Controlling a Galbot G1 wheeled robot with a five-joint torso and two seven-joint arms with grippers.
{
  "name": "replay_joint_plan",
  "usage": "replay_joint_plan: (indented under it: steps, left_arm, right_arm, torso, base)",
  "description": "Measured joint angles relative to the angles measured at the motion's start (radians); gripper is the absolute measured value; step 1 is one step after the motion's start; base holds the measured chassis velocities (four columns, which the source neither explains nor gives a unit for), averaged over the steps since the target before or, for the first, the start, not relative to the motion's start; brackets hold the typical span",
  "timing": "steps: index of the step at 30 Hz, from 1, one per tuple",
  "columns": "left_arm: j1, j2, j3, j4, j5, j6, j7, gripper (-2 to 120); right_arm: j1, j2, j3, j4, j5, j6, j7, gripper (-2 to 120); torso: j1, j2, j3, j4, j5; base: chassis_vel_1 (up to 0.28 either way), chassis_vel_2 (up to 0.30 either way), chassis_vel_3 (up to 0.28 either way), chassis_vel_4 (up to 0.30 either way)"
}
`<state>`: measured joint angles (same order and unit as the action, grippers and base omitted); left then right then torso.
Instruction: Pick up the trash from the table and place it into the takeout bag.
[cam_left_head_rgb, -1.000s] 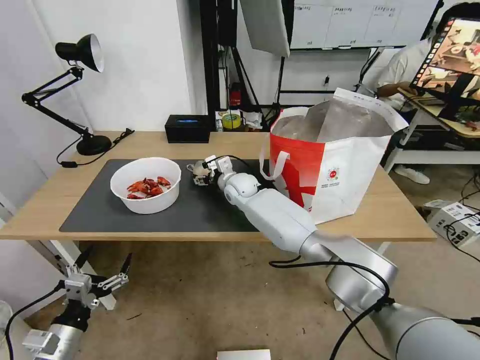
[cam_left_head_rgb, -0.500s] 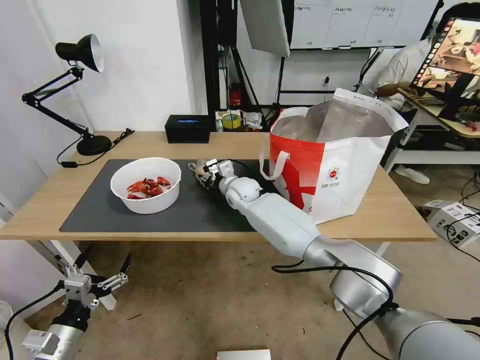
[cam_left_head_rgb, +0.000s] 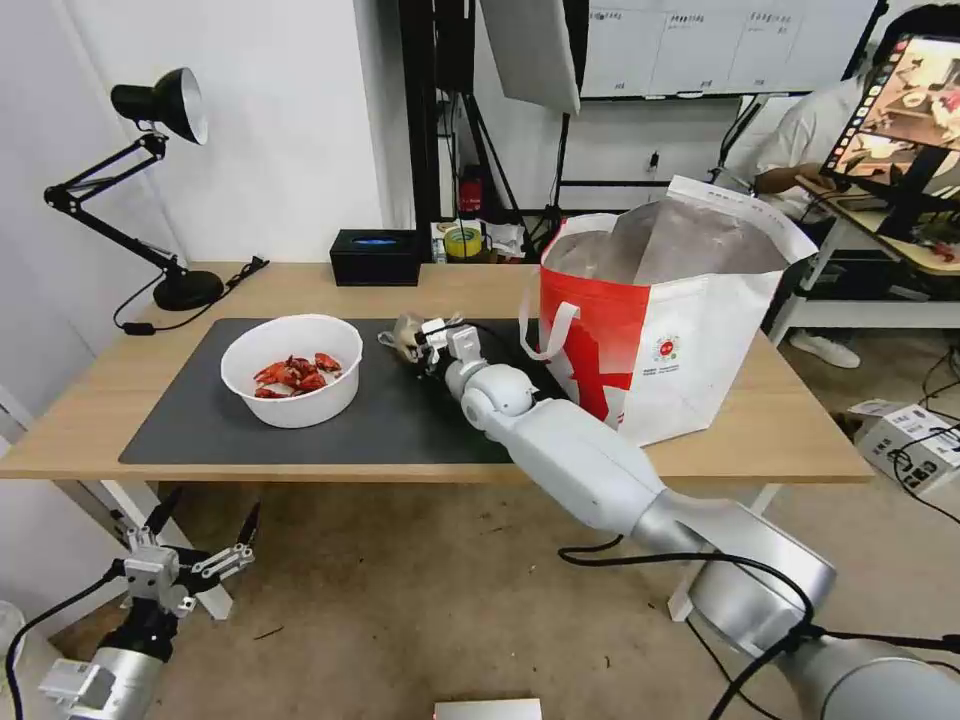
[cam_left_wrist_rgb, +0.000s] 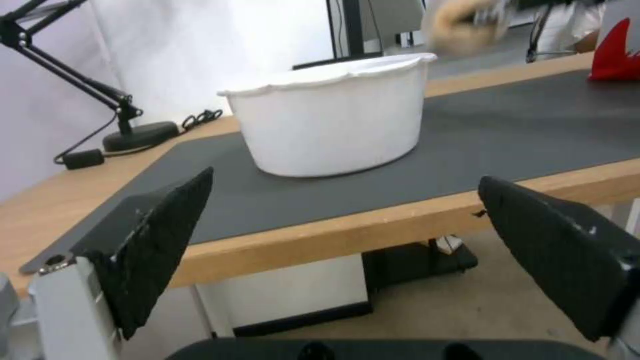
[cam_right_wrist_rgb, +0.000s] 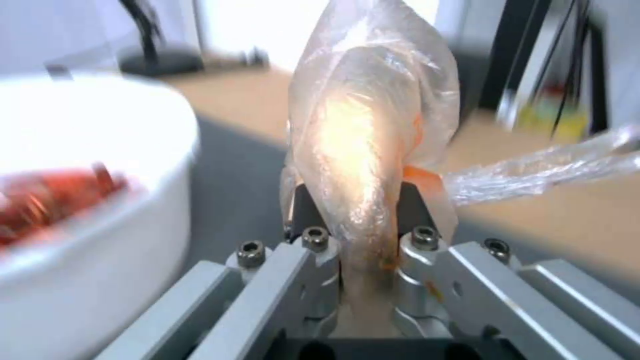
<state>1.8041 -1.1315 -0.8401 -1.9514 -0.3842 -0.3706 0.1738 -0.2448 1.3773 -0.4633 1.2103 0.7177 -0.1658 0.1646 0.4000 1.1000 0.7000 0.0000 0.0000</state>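
The right claw (cam_left_head_rgb: 425, 338) reaches over the long light-wood table (cam_left_head_rgb: 100, 400) and pinches a small clear plastic bag with a beige lump (cam_left_head_rgb: 405, 337) inside; in the right wrist view the bag (cam_right_wrist_rgb: 370, 145) stands upright out of the two pressed-together fingers (cam_right_wrist_rgb: 313, 260), its loose clear tail trailing off to one side. In the head view the bag hangs just above the large dark grey rectangular mat (cam_left_head_rgb: 300, 440), between the white round bowl of red crayfish shells (cam_left_head_rgb: 291, 370) at its 9 o'clock and the large boxy red-and-white takeout bag (cam_left_head_rgb: 655, 340) with silver foil lining at its 3 o'clock. The takeout bag stands open-topped on the table's right half, its white loop handle (cam_left_head_rgb: 545, 330) drooping toward the right arm, which crosses the table's front edge and covers part of the mat and the bag's lower corner. At the bowl's 12 o'clock, near the table's far edge, sits a black rectangular box (cam_left_head_rgb: 376, 257), and at its 10 o'clock a black jointed desk lamp (cam_left_head_rgb: 150, 180) rests on a round base. The left claw (cam_left_head_rgb: 195, 545) hangs below the table's front-left corner, well apart from everything on it, its black fingers (cam_left_wrist_rgb: 157, 240) spread wide; the left wrist view looks past them at the bowl (cam_left_wrist_rgb: 333, 120) on the mat.
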Motion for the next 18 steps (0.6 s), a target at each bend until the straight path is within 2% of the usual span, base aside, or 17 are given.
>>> replay_joint_plan:
  steps: [1, 3, 5, 7, 14, 15, 16, 17, 18]
  left_arm:
    - [0.000, 0.000, 0.000, 0.000, 0.000, 0.000, 0.000, 100]
    - [0.006, -0.002, 0.000, -0.001, 0.000, 0.000, -0.001, 100]
    - [0.007, -0.002, -0.001, -0.002, 0.000, 0.000, -0.001, 100]
    - [0.014, -0.002, -0.006, -0.003, 0.000, 0.000, -0.001, 100]
    - [0.014, -0.003, -0.003, -0.003, 0.000, 0.001, -0.002, 100]
    - [0.013, -0.004, 0.000, -0.003, 0.001, 0.001, -0.002, 100]
    - [0.010, -0.005, 0.007, -0.003, 0.003, 0.002, -0.002, 100]
    - [0.010, -0.005, 0.007, -0.003, 0.003, 0.002, -0.002, 100]
    - [0.009, -0.006, 0.012, -0.003, 0.005, 0.002, -0.002, 100]
  right_arm:
    - [0.000, 0.000, 0.000, 0.000, 0.000, 0.000, 0.000, 6]
    - [-0.041, -0.054, 0.026, 0.130, -0.077, 0.094, 0.020, 6]
    - [-0.053, -0.065, 0.037, 0.162, -0.090, 0.115, 0.025, 6]
    - [-0.087, -0.095, 0.086, 0.245, -0.149, 0.189, 0.043, 6]
    - [-0.117, -0.139, 0.160, 0.335, -0.223, 0.251, 0.124, 5]
    - [-0.122, -0.150, 0.177, 0.352, -0.252, 0.257, 0.152, 5]
    - [-0.133, -0.170, 0.217, 0.373, -0.346, 0.275, 0.198, 5]
    - [-0.133, -0.170, 0.217, 0.373, -0.346, 0.275, 0.198, 5]
    - [-0.139, -0.192, 0.247, 0.397, -0.403, 0.282, 0.244, 5]
  torso:
    - [0.000, 0.000, 0.000, 0.0000, 0.0000]
    - [0.000, 0.000, 0.000, 0.0000, 0.0001]
    - [0.000, 0.000, 0.000, -0.0001, 0.0001]
    - [0.000, 0.000, 0.000, 0.0000, 0.0001]
    - [0.000, 0.000, 0.000, 0.0000, 0.0002]
    - [0.000, 0.000, 0.000, 0.0000, 0.0002]
    - [0.000, 0.000, 0.000, 0.0000, 0.0002]
    - [0.000, 0.000, 0.000, 0.0000, 0.0002]
    - [0.000, 0.000, 0.000, -0.0001, 0.0002]
  base:
    - [0.000, 0.000, 0.000, 0.000]
    - [0.000, 0.000, 0.000, 0.000]
    - [0.000, 0.000, 0.000, 0.000]
    - [0.000, 0.000, 0.000, 0.000]
    - [0.000, 0.000, 0.000, 0.000]
    - [0.000, 0.000, 0.000, 0.000]
    - [0.000, 0.000, 0.000, 0.000]
    - [0.000, 0.000, 0.000, 0.000]
    - [0.000, 0.000, 0.000, 0.000]
